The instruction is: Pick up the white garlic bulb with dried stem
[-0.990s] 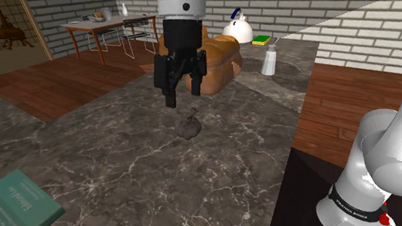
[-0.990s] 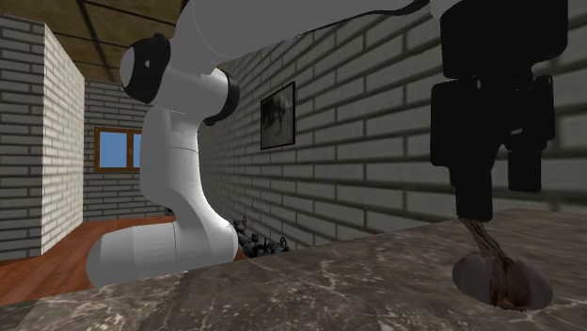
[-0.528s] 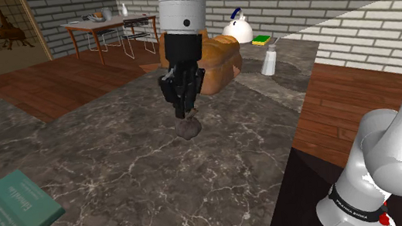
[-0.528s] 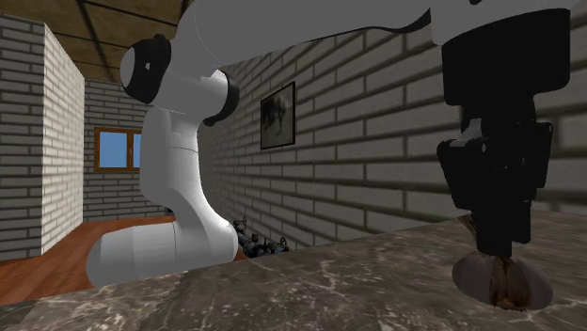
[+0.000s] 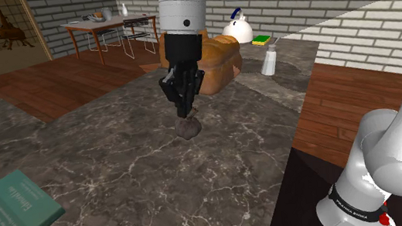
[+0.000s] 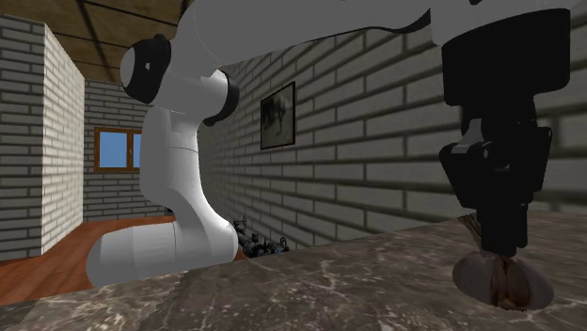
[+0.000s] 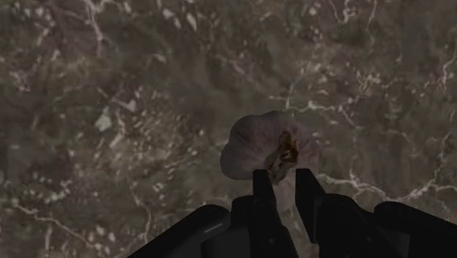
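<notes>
Currently I see the gripper pointing straight down onto the garlic bulb. The bulb sits on the dark marbled counter just in front of the bread loaf, on the side of the loaf nearer the shoulder camera.

Through the wrist camera the bulb reads pale, greyish white, with a brown dried stem poking up from its crown. The two black fingers are drawn in close, with only a narrow slot between them, and the stem stands just ahead of that slot. So I read the gripper as beside the stem at the top of the bulb rather than clamped on the stem.

In the second exterior view the gripper comes down right onto the top of the bulb, and the bulb's underside rests on the counter.

Beyond the loaf stands a white kettle. To the loaf's right in the shoulder view are a green sponge and a small pale bottle. A teal book lies well apart from the loaf, at the counter's near edge.
</notes>
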Available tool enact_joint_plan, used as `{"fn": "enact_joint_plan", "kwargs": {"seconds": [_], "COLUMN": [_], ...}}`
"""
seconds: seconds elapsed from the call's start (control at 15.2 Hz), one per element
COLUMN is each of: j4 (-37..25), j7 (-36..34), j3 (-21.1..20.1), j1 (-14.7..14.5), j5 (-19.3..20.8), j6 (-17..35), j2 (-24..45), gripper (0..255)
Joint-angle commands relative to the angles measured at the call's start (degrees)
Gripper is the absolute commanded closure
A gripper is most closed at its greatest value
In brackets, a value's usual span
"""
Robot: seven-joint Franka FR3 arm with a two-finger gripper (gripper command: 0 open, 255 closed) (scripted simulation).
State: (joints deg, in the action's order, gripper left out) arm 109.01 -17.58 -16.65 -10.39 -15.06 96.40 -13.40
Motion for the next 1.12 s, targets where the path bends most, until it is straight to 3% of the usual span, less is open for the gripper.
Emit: {"fn": "enact_joint_plan", "kwargs": {"seconds": [0.0, 1.06], "j4": [-0.91, -14.94], "j7": [-0.18, -2.72], "j3": [0.02, 0.23], "j1": [0.01, 0.23], "j5": [0.05, 0.93], "j6": [-0.81, -11.68], "j2": [0.13, 3.11], "gripper": [255, 255]}}
